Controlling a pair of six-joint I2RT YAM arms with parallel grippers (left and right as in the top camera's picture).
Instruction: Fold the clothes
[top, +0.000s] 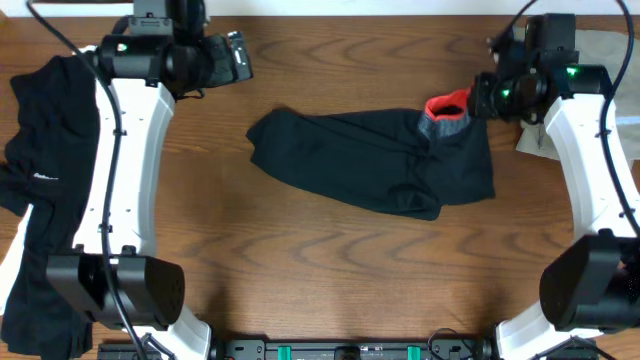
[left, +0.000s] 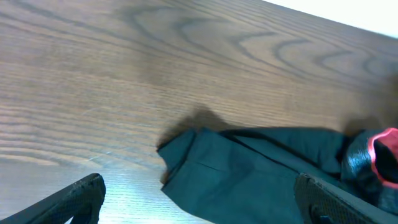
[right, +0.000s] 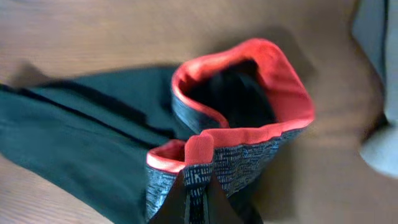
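Nearest the arm bases, bare wood of the table (top: 300, 290) is shown. At mid-table, one dark garment (top: 340, 160) is laid lengthwise, rumpled, with no clean fold to be seen. At its right end, the red-lined grey waistband (right: 249, 130) is pinched by the right gripper (right: 198, 186), jaws pressed together on the band's edge, the opening held agape. Farther back on the left, the left gripper (left: 199, 183) is held above the wood near the garment's left end, jaws spread, nothing held. At the left table edge, a heap of black clothes (top: 40, 180) is recorded, unfolded; a pale grey cloth (top: 600, 45) is noted at the far right. Progress is judged early: one item is being arranged, while its folding and the heap remain.
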